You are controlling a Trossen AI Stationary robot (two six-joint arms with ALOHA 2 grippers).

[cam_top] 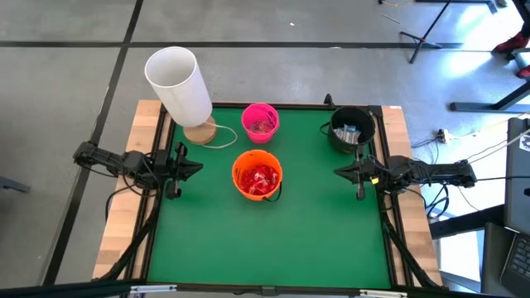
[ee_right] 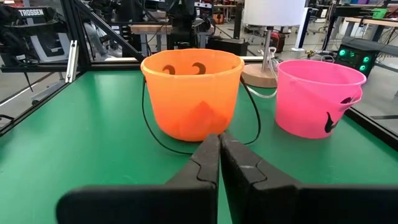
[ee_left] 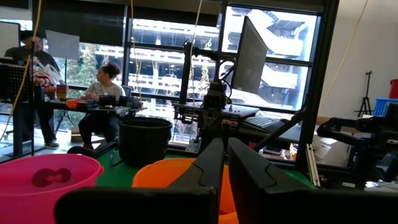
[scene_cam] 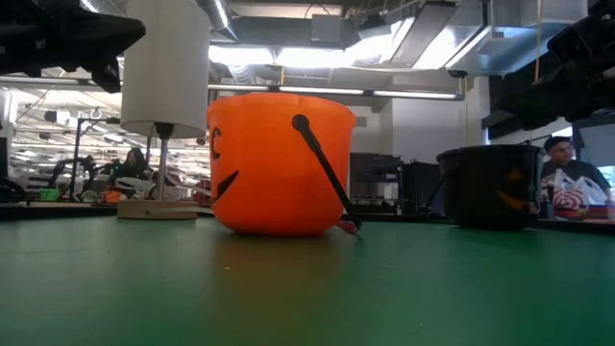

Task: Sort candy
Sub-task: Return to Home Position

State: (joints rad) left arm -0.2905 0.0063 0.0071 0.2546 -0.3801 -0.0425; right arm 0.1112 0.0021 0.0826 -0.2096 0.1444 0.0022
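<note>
While candy [cam_top: 259,178] lies sorted in the orange bucket [cam_top: 235,175], pink bucket [cam_top: 246,117] and black bucket [cam_top: 334,137], the left claw [cam_top: 195,169] and right claw [cam_top: 339,172] hover at the tabletop's [cam_top: 273,248] sides, closed tight, empty. Sorting looks finished; only parking remains.

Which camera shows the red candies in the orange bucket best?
The high view: it looks straight down on the red candies in the orange bucket. The low and both wrist views show the bucket, but not the candies in it.
</note>
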